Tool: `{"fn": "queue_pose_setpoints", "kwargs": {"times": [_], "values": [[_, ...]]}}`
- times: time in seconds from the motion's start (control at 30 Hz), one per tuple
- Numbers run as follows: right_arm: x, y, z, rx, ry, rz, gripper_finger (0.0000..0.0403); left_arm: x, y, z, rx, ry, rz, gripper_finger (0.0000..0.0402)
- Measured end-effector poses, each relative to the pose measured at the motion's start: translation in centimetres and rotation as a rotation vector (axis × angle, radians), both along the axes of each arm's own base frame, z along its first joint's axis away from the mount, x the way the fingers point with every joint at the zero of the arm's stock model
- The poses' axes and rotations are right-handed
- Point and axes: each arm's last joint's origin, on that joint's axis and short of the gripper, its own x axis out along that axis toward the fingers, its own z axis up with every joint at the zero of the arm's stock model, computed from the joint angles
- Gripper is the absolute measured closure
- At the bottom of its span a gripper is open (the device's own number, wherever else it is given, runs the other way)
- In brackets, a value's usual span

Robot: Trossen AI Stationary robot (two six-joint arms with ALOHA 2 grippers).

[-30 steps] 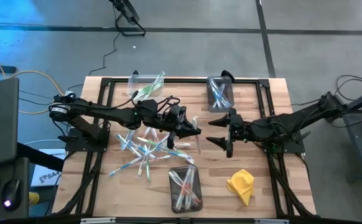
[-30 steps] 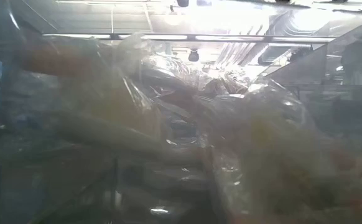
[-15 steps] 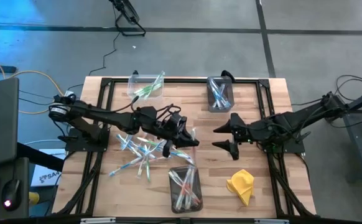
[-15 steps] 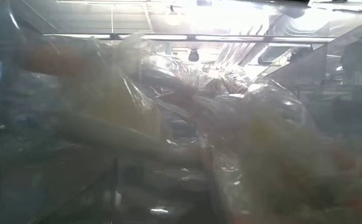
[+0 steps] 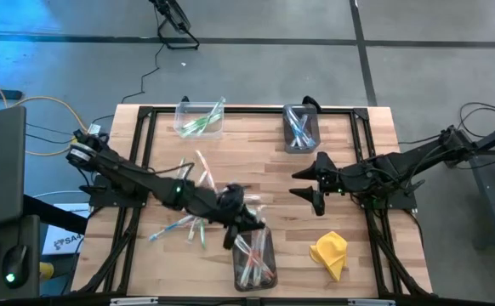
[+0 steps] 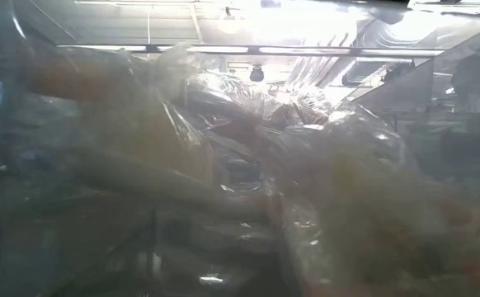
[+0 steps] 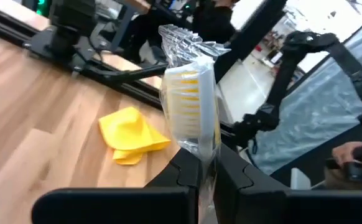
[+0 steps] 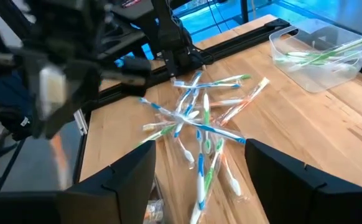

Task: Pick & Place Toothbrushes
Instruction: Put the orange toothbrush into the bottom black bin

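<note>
1. Left wrist view shows the left gripper clenched on a wrapped toothbrush, pinched only at its neck, with the yellowish bristle head and crinkled wrapper standing well above the fingers. That narrow hold is the main risk: the slick wrapper could slide or pivot in the jaws and the brush drop early.

2. Seen from the high view, the left gripper hangs at the 11 o'clock corner of the near bin, which already holds several brushes. If it lets go here rather than over the bin's middle, the brush could catch the rim and fall onto the table.

3. A long brush dropped upright may also tip across the brushes inside and lean out over the wall.

4. The left arm reaches far out from its base at 9 o'clock, stretched high and diagonally towards 5 o'clock, crossing over the loose pile of toothbrushes; a low swing back could scatter them.

5. The right gripper waits with fingers spread wide and nothing between them, at about 3 o'clock of the table centre, pointing towards 9 o'clock. The yellow cloth lies at 5 o'clock from it, well apart from the bin.

6. The low view is too obscured to add anything.
</note>
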Motion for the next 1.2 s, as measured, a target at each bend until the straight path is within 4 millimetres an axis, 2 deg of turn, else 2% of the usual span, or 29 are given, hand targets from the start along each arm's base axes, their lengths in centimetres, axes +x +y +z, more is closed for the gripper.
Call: {"fn": "queue_pose_setpoints", "kwargs": {"times": [0.17,0.3,0.67,1.0,1.1,1.2], "values": [[0.0,0.0,0.0,0.064,-0.002,-0.024,0.0171,0.4,-2.5,-2.1,0.009,0.048,0.012,0.0391],[0.0,0.0,-0.1,0.068,0.005,-0.024,0.0173,1.2,-3.7,-4.0,-0.038,0.084,0.024,0.0391],[0.0,0.0,-0.1,0.069,0.005,-0.023,0.0173,2.7,-5.6,-8.9,-0.14,0.203,0.063,0.0391],[0.0,0.0,-0.1,0.067,0.005,-0.022,0.0173,3.2,-6.1,-11.2,-0.242,0.286,0.094,0.0389],[0.0,0.0,-0.1,0.067,0.006,-0.022,0.0173,3.2,-6.2,-11.2,-0.249,0.299,0.051,0.0368],[0.0,0.0,-0.1,0.066,0.006,-0.022,0.0173,3.1,-6.3,-11.2,-0.249,0.305,0.04,0.033]]}}
